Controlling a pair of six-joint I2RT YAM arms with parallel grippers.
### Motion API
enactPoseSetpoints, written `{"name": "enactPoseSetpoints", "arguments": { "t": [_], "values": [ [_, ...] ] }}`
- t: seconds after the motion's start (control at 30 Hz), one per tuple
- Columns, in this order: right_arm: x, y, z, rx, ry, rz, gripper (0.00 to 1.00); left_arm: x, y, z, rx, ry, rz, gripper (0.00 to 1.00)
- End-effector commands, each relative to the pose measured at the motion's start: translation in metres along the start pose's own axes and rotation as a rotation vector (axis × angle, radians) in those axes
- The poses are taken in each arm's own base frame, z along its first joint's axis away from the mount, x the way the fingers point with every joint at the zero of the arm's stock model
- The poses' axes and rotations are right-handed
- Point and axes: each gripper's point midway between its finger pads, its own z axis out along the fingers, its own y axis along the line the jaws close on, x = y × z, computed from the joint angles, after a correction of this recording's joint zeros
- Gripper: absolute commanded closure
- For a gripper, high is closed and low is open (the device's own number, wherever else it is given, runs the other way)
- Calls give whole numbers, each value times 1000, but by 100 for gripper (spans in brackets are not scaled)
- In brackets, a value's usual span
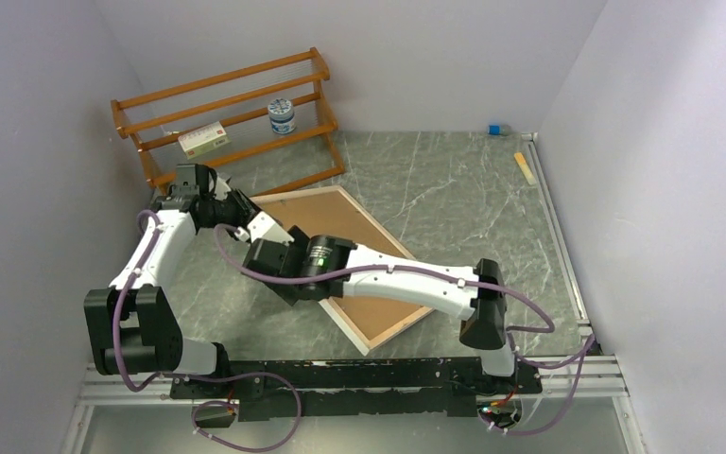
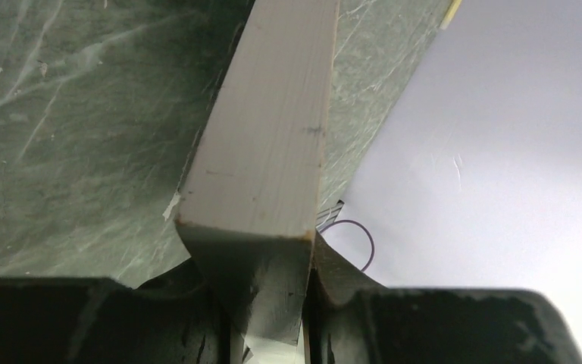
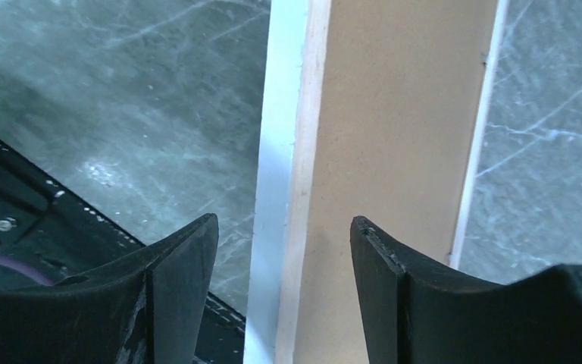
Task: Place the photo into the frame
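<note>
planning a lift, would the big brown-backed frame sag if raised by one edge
Likely stiff: the large rectangular pale-rimmed picture frame shows a solid, straight rim in the left gripper. Gripped near one corner, so wide a panel would probably twist or swing.

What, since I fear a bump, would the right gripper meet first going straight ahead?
Probably the frame: its whitish rim and brown backing board lie directly ahead of the open right gripper; depth is unclear.

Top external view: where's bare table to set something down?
Free: the right half of the table, between the frame and the yellow stick; the back strip between the rack and the blue object. Crowded: left-centre, where the left arm and right arm meet over the frame beside the rack.
</note>
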Motion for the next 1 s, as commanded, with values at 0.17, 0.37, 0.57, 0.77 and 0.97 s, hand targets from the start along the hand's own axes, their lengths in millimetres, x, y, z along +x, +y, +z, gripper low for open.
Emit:
{"name": "enactPoseSetpoints", "arguments": {
  "t": [0.17, 0.37, 0.57, 0.77, 0.97],
  "values": [
    [4, -16, 1, 239, 8, -178, 37, 9, -27, -25, 21, 14, -32, 97],
    [-12, -28, -1, 390, -36, -261, 65, 14, -32, -30, 38, 26, -31, 97],
    [-37, -42, -26, 440, -103, -275, 93, 12, -45, -40, 55, -1, 3, 70],
    [-57, -51, -59, 366, -169, -223, 100, -4, -71, -72, 23, -127, 123, 30],
    [-79, -57, -100, 196, -280, -99, 100, -26, -97, -124, -74, -345, 247, 9]
  ]
}}
